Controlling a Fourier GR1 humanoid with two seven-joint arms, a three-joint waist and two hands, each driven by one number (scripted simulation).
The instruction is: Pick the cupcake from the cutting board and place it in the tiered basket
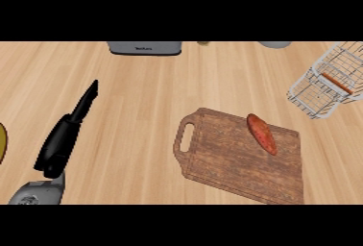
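Your left hand (65,137) rested at the lower left of the counter (142,96), fingers straight and released, holding nothing; your right hand did not show. On the cutting board (234,163) lay only an orange-red elongated item (261,133), no recognisable cupcake, well apart from the wire tiered basket (330,81) at upper right.

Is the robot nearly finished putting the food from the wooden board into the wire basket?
No, nothing looks done yet. The orange-red food lies on the cutting board; it doesn't look like a cupcake. The left hand is open with straight fingers, away from the board, holding nothing. The right hand isn't visible. Still left: grasp it, lift it, and carry it to the tiered basket.
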